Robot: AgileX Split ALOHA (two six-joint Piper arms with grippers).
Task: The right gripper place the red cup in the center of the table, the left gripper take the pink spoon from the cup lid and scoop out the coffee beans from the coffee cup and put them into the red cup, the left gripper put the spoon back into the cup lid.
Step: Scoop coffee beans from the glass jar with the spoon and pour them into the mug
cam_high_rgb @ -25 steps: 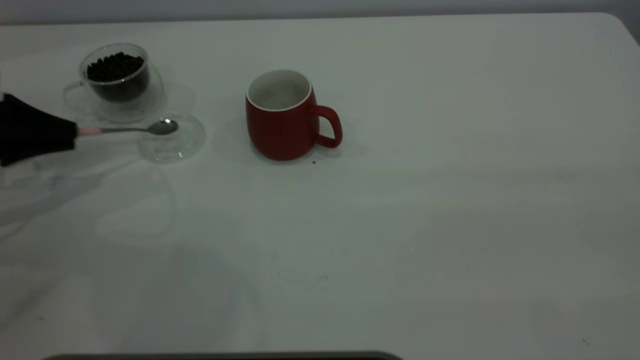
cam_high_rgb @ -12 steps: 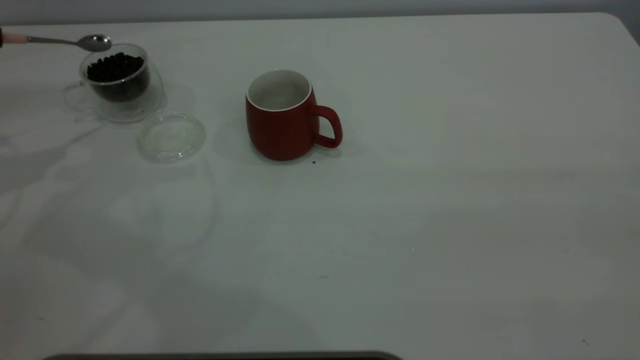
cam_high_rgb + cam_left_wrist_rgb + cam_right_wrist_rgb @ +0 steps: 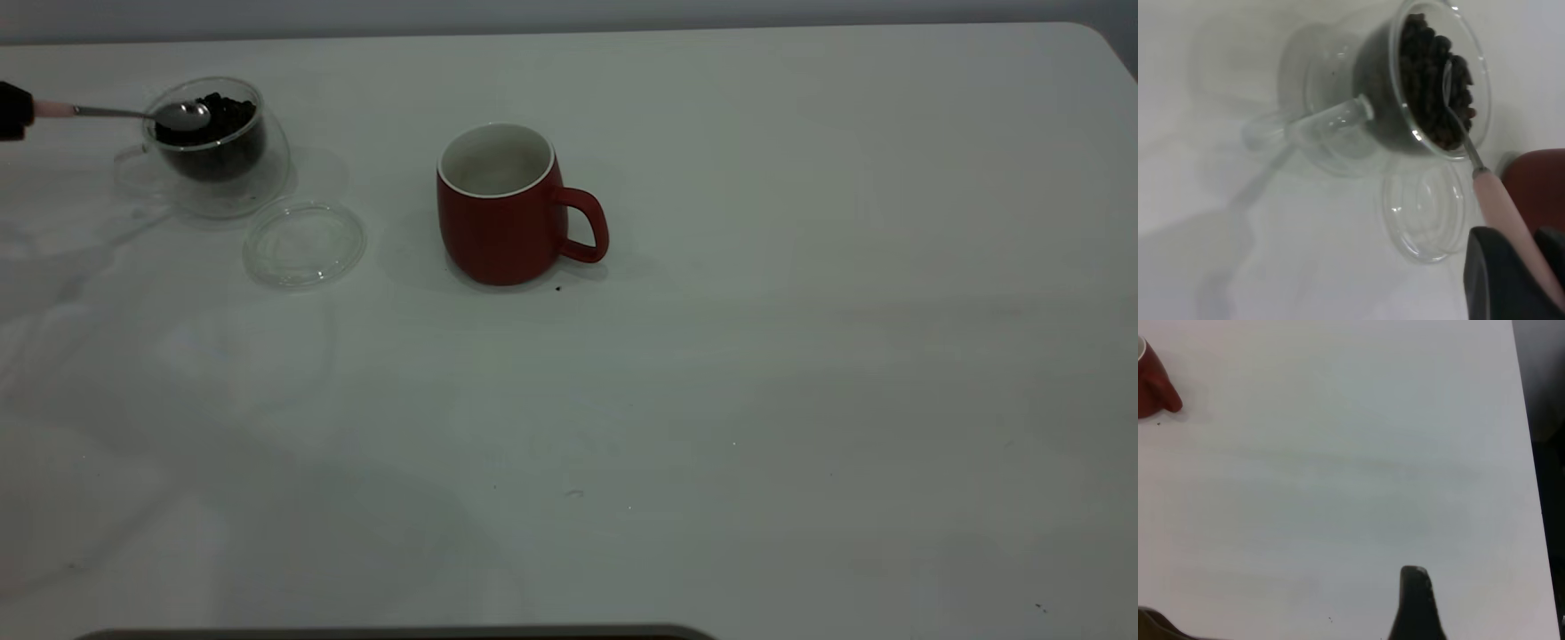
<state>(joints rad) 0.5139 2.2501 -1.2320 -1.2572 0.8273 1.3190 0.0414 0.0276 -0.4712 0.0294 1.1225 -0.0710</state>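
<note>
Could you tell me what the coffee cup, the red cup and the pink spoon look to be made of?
Coffee cup: clear glass, apparently double-walled, beans visible through it. Red cup: probably ceramic, matte red outside, white inside. Pink spoon: shiny metal bowl and neck; pale pink handle, material unclear.

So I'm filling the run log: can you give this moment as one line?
stage: scooping | left gripper: shut on spoon, bowl in beans in glass cup | lid: bare | red cup: mid-table

1. Dim, greyish light lies over the white surface (image 3: pixel 756 356).
2. Soft, broad shadows spread toward its near left.
3. The left wrist view is blurred; glints mark the coffee cup (image 3: pixel 1405 87) rim.
</note>
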